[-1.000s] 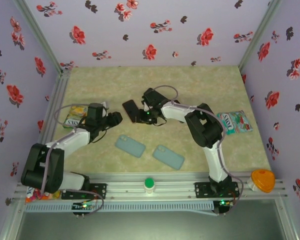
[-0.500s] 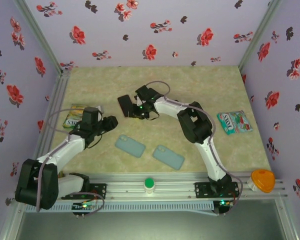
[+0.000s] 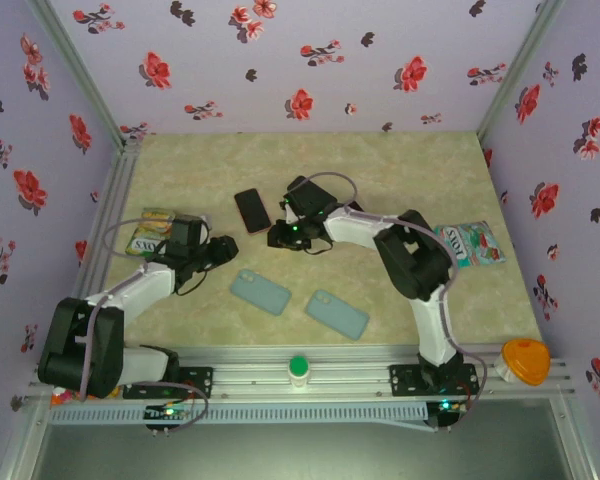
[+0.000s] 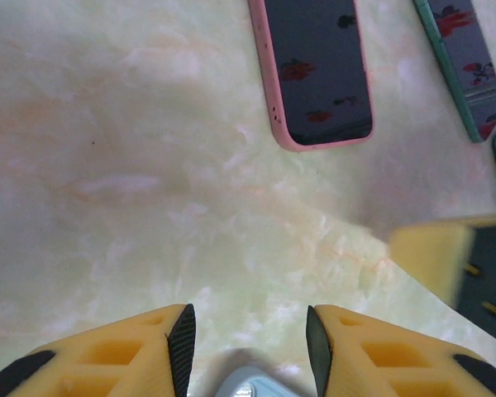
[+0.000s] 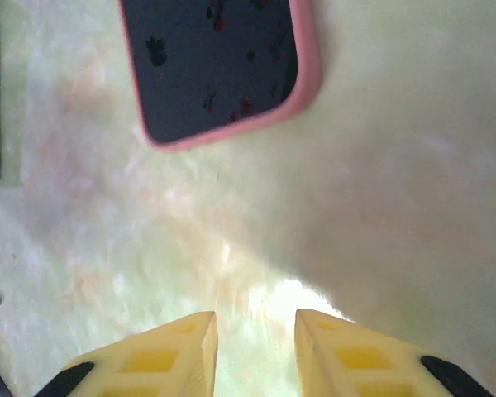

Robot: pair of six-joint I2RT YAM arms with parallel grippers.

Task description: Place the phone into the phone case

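phone [image 3: 252,210] lies flat on the table [image 3: 430,170] at ten o'clock from the right gripper [image 5: 256,331], which has just released it, jaws part open and empty like the left gripper [image 4: 250,331], leaving the case [image 3: 260,292] at six o'clock unfilled.

The top camera sits high behind the near edge and looks down over the whole table [image 3: 410,165], while both wrist cameras hang close above its surface facing down at a slant, and all three views share the phone [image 3: 252,210] [image 4: 318,70] [image 5: 215,62] lying left of centre
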